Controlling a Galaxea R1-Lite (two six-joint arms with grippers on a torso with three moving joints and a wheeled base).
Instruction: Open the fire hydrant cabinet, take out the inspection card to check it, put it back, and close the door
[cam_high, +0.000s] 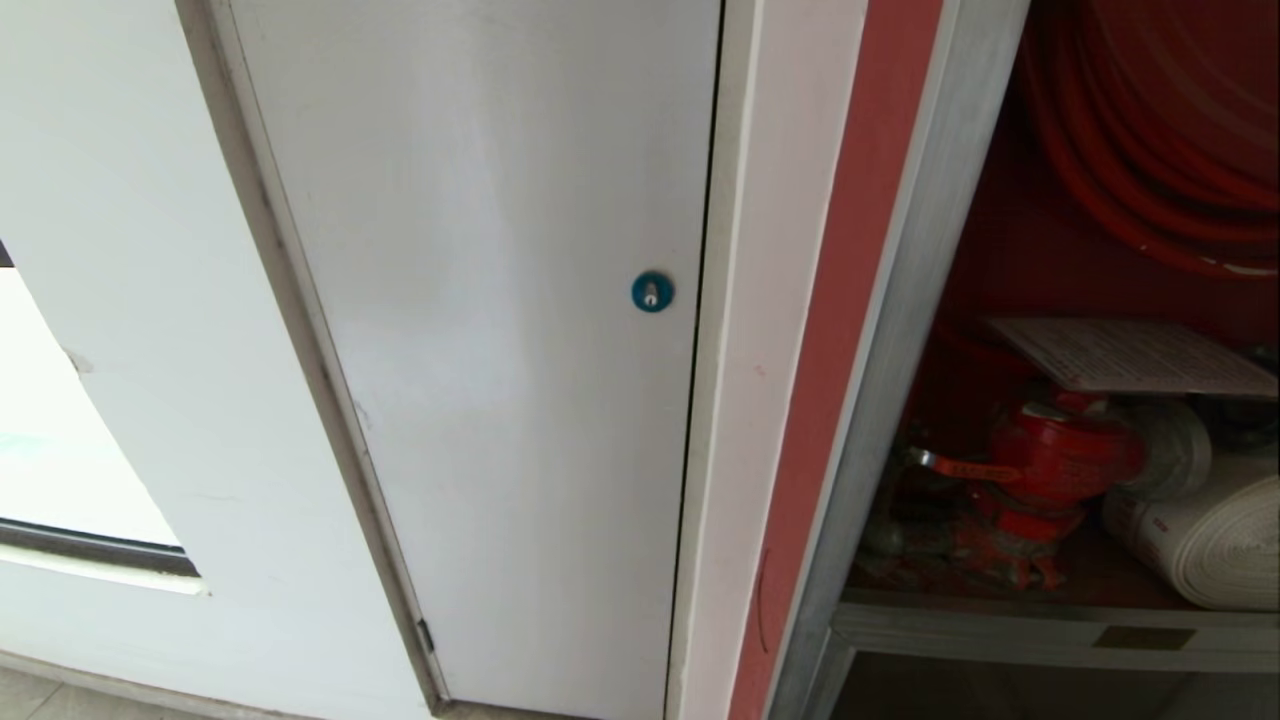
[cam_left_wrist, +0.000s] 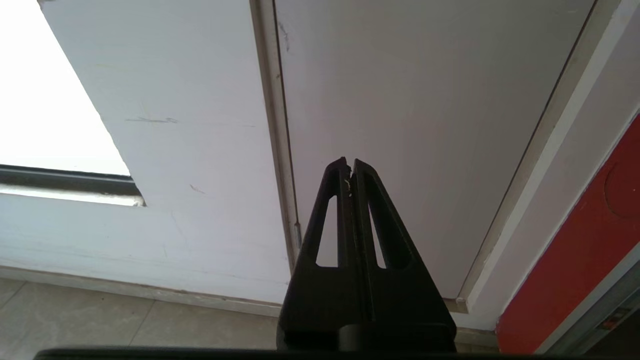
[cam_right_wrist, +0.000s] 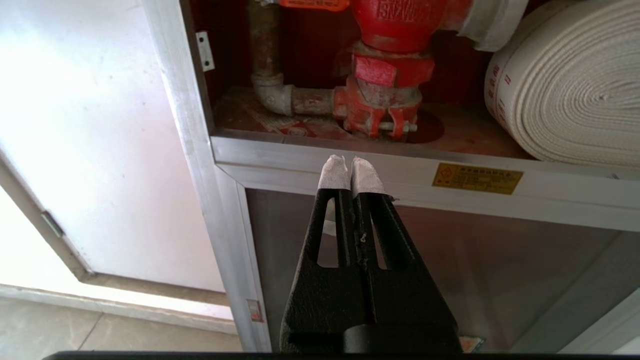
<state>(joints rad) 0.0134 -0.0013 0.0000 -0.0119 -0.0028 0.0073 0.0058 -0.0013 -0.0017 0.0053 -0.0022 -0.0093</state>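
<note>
A white wall (cam_high: 120, 250) fills most of the head view, with a plain white panel (cam_high: 500, 350) carrying a blue lock (cam_high: 651, 291) near the centre. The cabinet (cam_high: 880, 400) stands at 3 o'clock of that lock; its red inside is visible, with a coiled red hose (cam_high: 1150, 150) at the top, a red valve (cam_high: 1050, 460) below it and a white hose roll (cam_high: 1210, 540) at the valve's 3 o'clock. A printed card (cam_high: 1130, 357) lies flat above the valve.

The inside seems uncovered, so the opening may be done already, but the door itself cannot be identified for sure. The card looks to be in its place, and no tool holds it. Whether it was checked cannot be told.

The head view shows neither arm. The left wrist view shows the left tool (cam_left_wrist: 349, 162) clenched and empty, facing the white panel. The right wrist view shows the right tool (cam_right_wrist: 350, 162), its tips wrapped in white tape, clenched and empty before the crossbar (cam_right_wrist: 400, 170) with a brass plate (cam_right_wrist: 477, 178). This view also shows a grey pipe (cam_right_wrist: 272, 90) beside the valve.
</note>
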